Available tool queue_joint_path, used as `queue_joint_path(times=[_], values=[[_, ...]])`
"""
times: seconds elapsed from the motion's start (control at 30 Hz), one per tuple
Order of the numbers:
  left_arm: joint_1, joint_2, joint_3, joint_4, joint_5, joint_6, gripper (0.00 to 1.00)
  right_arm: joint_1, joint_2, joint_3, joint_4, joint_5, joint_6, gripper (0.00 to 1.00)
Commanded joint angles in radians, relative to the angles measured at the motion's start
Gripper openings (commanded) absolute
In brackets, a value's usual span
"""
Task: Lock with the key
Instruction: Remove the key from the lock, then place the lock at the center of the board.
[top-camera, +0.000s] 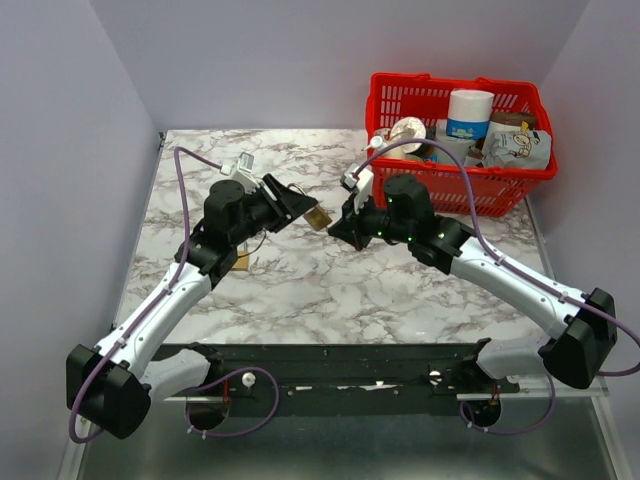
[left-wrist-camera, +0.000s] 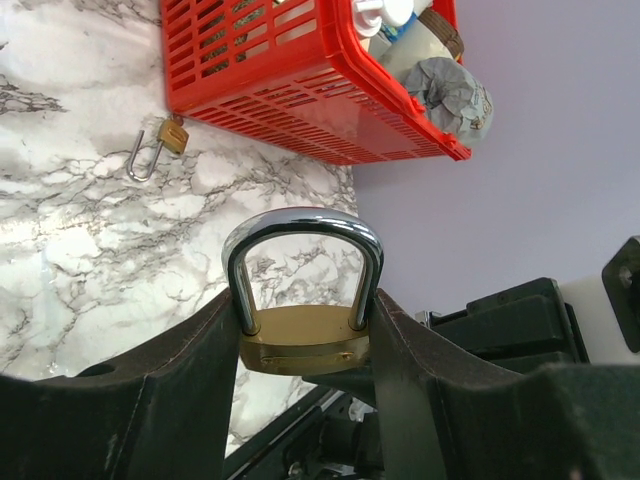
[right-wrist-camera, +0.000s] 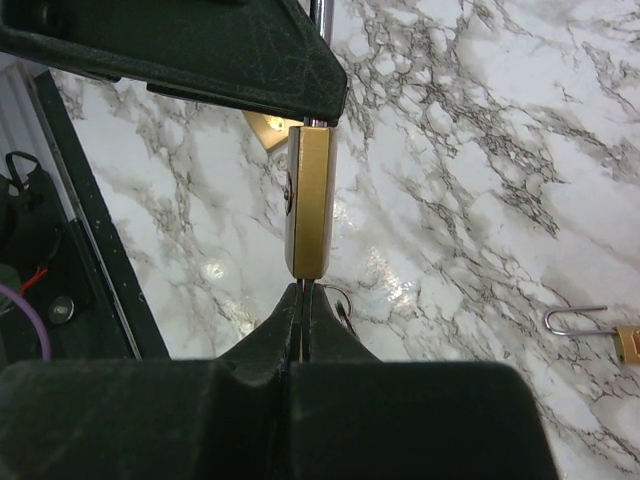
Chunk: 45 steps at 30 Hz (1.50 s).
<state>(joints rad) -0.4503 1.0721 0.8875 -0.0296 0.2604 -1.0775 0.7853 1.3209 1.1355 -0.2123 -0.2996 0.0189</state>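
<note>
Aloft between the two arms, the brass padlock (left-wrist-camera: 305, 350) hung off the desk (top-camera: 330, 290), body caught by the left gripper (top-camera: 300, 205), jaws clenched on both flanks. Its chrome shackle (left-wrist-camera: 300, 225) pointed away from the wrist, both legs entering the body. The right gripper (right-wrist-camera: 303, 300) met the padlock's underside, jaws pinched tight on a thin key (right-wrist-camera: 302, 290) seen edge-on; whether the blade sat in the keyway could not be told. A small padlock (left-wrist-camera: 172, 135), its shackle swung open, lay flat on the marble just beside the red basket (top-camera: 460, 190). The basket stood at the desk's far right corner, packed with containers and packets.
</note>
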Motion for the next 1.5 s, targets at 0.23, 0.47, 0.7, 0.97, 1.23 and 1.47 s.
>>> queue_joint_path(times=[0.23, 0.47, 0.7, 0.97, 1.23, 1.47], values=[[0.065, 0.022, 0.051, 0.119, -0.056, -0.048, 0.0, 0.019, -0.038, -0.103, -0.028, -0.027, 0.055, 0.01], [0.087, 0.028, 0.036, 0.103, -0.081, -0.073, 0.0, 0.029, -0.031, -0.126, -0.062, -0.039, 0.105, 0.01], [0.108, 0.034, 0.039, 0.097, -0.102, -0.049, 0.0, 0.043, -0.019, -0.135, -0.091, -0.068, 0.156, 0.01], [0.076, 0.09, 0.122, -0.349, -0.145, 0.353, 0.0, 0.031, -0.031, -0.152, -0.093, -0.082, 0.262, 0.01], [0.059, 0.17, 0.019, -0.506, -0.15, 0.606, 0.0, 0.032, -0.02, -0.197, -0.044, -0.17, 0.297, 0.01], [0.051, 0.307, 0.014, -0.46, -0.174, 0.645, 0.0, 0.032, 0.027, -0.197, -0.039, -0.222, 0.311, 0.01]])
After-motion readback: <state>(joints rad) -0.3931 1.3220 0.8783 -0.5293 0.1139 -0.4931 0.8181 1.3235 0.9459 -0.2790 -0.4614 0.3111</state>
